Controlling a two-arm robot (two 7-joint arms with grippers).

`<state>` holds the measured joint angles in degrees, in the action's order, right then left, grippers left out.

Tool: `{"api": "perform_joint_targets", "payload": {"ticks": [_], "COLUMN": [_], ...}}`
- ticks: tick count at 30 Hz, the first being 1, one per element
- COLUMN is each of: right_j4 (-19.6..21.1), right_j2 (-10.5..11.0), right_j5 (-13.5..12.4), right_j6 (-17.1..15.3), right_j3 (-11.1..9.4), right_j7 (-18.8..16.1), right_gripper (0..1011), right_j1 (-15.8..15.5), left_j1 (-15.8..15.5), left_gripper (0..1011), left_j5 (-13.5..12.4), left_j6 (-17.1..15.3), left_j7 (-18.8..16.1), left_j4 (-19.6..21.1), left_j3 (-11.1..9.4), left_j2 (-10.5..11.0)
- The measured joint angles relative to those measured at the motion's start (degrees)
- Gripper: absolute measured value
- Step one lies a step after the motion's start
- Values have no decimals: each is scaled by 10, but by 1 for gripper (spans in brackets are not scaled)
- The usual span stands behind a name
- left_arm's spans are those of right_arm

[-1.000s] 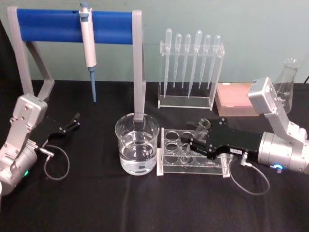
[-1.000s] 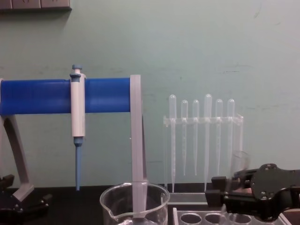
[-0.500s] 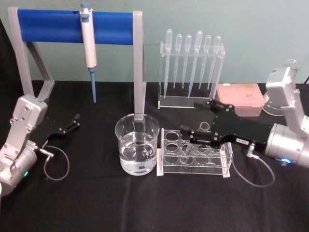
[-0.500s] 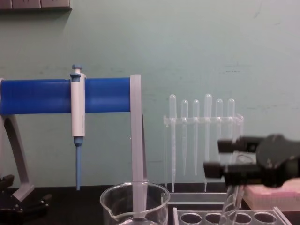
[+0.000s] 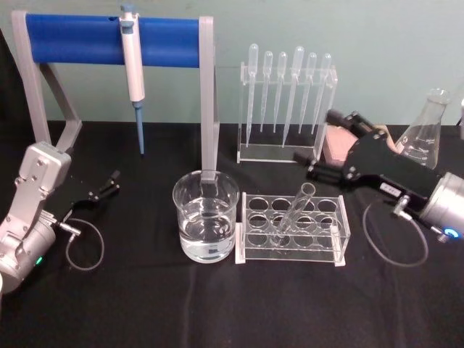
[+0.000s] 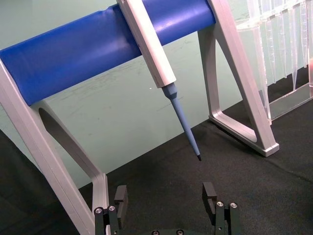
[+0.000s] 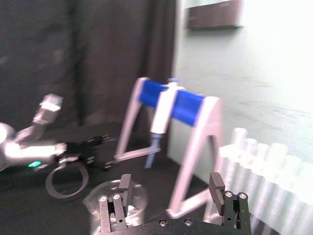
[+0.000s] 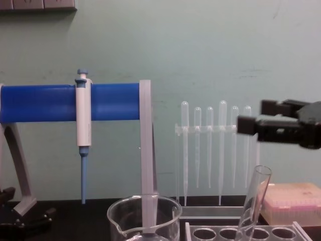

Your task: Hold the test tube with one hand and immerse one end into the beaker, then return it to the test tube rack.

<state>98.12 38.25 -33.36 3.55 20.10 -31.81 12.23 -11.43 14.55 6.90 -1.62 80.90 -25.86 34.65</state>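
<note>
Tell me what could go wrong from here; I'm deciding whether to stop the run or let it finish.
1. The clear glass test tube leans tilted in the clear plastic tube rack, not upright; a nudge could tip it or lever it out.
2. The black right gripper hangs open above and behind the rack; swinging low, it could clip the tube's raised rim.
3. The wide glass beaker holding water stands beside the rack, so a shoved rack might knock it.

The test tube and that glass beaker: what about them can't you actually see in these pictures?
- Test tube: in the chest view its lower end is cut off by the bottom edge; in the head view the clear rack muddles which hole holds it.
- Beaker: the chest view's bottom edge cuts off its lower part, most of the water included.
- Right wrist view: motion blur smears the beaker behind the open right pincer.
</note>
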Motion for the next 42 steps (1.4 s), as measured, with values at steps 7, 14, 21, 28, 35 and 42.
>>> {"api": "perform_joint_targets", "payload": {"ticks": [7, 14, 21, 28, 35, 42], "right_j4": [15, 18, 6, -5, -4, -3], "right_j2": [-20, -52, -84, -99, -97, -97], "right_j5": [14, 85, 156, 180, 179, 178], "right_j6": [-19, -68, -105, -109, -109, -109], "right_j3": [-45, -56, -46, -41, -41, -42], "right_j7": [103, 236, 324, 335, 335, 335], "right_gripper": [1003, 1003, 1003, 1003, 1002, 1003], "right_j1": [-44, -73, -85, -89, -89, -89], "left_j1": [0, 0, 0, 0, 0, 0], "left_gripper": [1000, 1000, 1000, 1000, 1000, 1000], "left_j5": [0, 0, 0, 0, 0, 0], "left_j6": [0, 0, 0, 0, 0, 0], "left_j7": [0, 0, 0, 0, 0, 0], "left_j4": [0, 0, 0, 0, 0, 0], "left_j3": [0, 0, 0, 0, 0, 0], "left_j2": [0, 0, 0, 0, 0, 0]}}
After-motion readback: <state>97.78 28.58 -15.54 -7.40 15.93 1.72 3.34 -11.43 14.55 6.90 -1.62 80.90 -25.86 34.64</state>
